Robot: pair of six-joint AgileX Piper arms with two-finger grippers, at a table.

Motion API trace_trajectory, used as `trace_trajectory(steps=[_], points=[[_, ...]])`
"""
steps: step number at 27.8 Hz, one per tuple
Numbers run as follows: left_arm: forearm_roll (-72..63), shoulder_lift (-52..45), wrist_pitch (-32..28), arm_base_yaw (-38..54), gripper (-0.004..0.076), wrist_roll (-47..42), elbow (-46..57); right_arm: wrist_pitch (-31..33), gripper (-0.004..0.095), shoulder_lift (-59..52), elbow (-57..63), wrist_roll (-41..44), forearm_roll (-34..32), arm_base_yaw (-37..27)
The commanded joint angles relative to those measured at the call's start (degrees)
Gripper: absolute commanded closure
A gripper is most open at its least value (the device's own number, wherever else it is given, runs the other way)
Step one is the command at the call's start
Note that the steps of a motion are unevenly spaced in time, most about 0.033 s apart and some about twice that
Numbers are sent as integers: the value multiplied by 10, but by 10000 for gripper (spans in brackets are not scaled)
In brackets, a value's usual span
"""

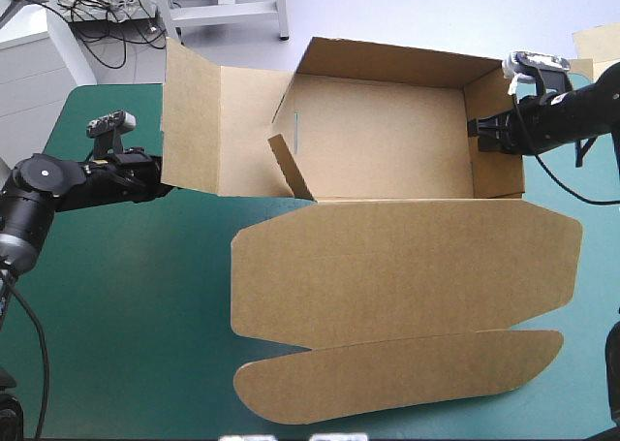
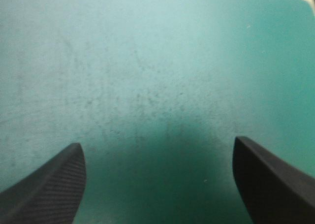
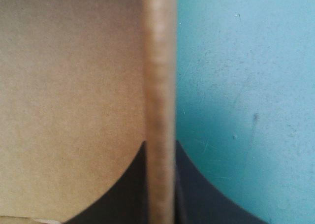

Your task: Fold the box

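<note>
Box [image 1: 387, 145] sits on the far half of the bench [image 1: 116, 344], long axis running left to right, tray opening upward, lid [image 1: 407, 267] lying flat toward the near edge. Right claw [image 1: 477, 131] is clamped on the tray's right wall (one finger inside, one outside). Left claw [image 2: 157, 150] stands spread over bare bench, just under the untucked left flap [image 1: 189, 121].
</note>
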Motion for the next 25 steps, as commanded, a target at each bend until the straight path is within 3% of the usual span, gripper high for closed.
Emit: trace_trajectory(steps=[1,9,14,18,25], points=[[-115,-18,1,0,117,23,-15,6,927,-28,-17,1,33,0],[-287,-18,135,0,117,129,-15,4,926,-28,-17,0,28,16],[-312,-19,199,0,134,135,-15,-18,926,-28,-17,17,-4,45],[-314,-19,236,0,173,135,-15,-23,926,-21,-17,46,-61,65],[-313,-29,252,0,199,135,-15,-28,926,0,-16,74,-68,92]])
